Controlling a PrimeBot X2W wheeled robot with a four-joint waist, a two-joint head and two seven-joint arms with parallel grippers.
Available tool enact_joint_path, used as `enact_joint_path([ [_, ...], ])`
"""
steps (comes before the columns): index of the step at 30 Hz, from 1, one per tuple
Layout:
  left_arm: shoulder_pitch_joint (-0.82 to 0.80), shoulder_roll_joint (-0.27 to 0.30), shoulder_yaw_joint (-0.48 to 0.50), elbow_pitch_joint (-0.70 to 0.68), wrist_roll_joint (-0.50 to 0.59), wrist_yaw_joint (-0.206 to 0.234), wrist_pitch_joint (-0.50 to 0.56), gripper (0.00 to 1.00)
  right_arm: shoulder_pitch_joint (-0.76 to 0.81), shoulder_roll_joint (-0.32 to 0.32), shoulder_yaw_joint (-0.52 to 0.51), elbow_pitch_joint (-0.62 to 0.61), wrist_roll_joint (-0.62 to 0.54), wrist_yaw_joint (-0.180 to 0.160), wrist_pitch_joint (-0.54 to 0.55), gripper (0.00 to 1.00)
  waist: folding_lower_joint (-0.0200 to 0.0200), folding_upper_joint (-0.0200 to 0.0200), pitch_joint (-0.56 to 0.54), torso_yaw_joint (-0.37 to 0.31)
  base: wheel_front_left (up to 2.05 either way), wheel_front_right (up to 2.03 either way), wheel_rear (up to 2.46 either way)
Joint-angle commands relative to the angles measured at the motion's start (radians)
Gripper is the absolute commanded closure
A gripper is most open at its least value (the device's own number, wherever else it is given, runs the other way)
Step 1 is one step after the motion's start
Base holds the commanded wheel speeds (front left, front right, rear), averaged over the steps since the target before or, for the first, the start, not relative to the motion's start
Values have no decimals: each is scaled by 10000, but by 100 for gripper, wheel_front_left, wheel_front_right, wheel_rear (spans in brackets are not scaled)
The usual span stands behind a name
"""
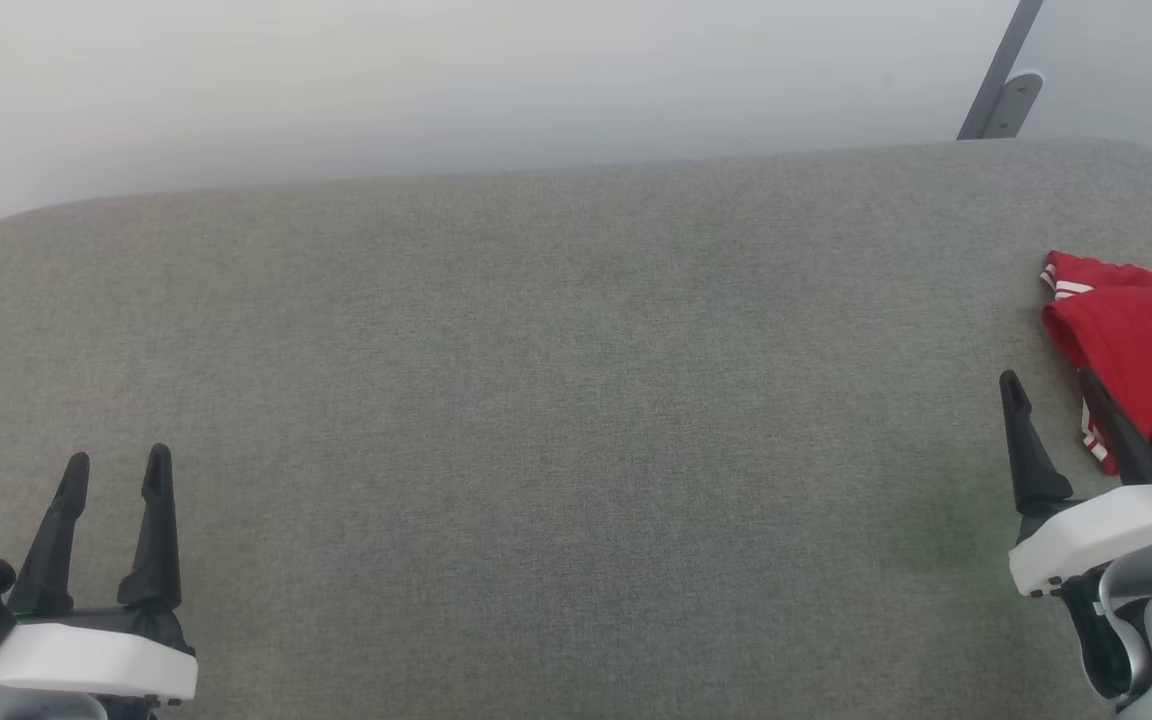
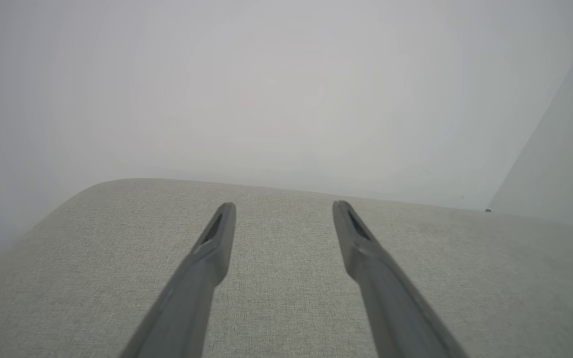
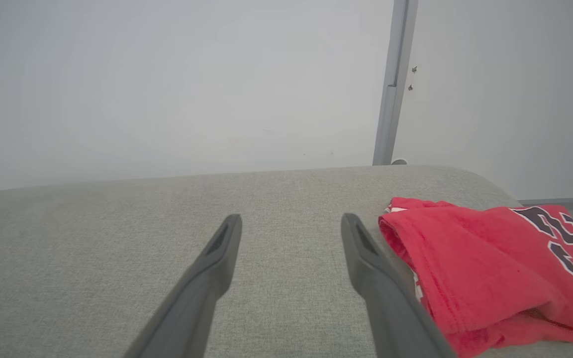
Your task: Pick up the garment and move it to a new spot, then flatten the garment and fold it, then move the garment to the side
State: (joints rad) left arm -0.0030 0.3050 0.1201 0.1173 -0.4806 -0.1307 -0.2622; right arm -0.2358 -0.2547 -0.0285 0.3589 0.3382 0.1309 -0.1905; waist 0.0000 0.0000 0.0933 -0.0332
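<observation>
We find the red jersey garment (image 1: 1146, 340) lying doubled over at the 3 o'clock edge of the grey fabric table (image 1: 556, 400), apparently set aside, with the empty right hand (image 1: 1048, 380) spread wide just beside it and the left hand (image 1: 118, 455) equally wide at 8 o'clock.

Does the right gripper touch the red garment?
Cannot tell. In the right wrist view, one finger of the right gripper overlaps the garment edge, but neither contact nor a gap is plain there or in the head view.

Grey bench (image 1: 536, 350) open from left through the middle — a heaped red jersey (image 1: 1146, 340) blocks the right end, a wall (image 1: 436, 80) bounds the far edge.
</observation>
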Motion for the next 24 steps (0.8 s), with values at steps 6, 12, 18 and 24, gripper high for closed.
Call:
enact_joint_path([
  [6,115,-79,59,-77,68,12,-30,0,169,95,-90,-255,-94,-3,125,0,0,0,-19,-21,0,0,0],
  [12,3,-157,181,-223,74,0,2,100,123,101,-117,-314,-74,0,155,100,0,0,-40,-7,0,0,0],
  [18,60,-566,61,196,-266,0,143,100,432,366,-106,52,258,0,263,100,0,0,-58,-5,0,0,0],
  [24,-42,-728,53,283,-1196,0,448,100,496,504,-180,-54,1304,0,505,100,0,0,-99,11,0,0,0],
])
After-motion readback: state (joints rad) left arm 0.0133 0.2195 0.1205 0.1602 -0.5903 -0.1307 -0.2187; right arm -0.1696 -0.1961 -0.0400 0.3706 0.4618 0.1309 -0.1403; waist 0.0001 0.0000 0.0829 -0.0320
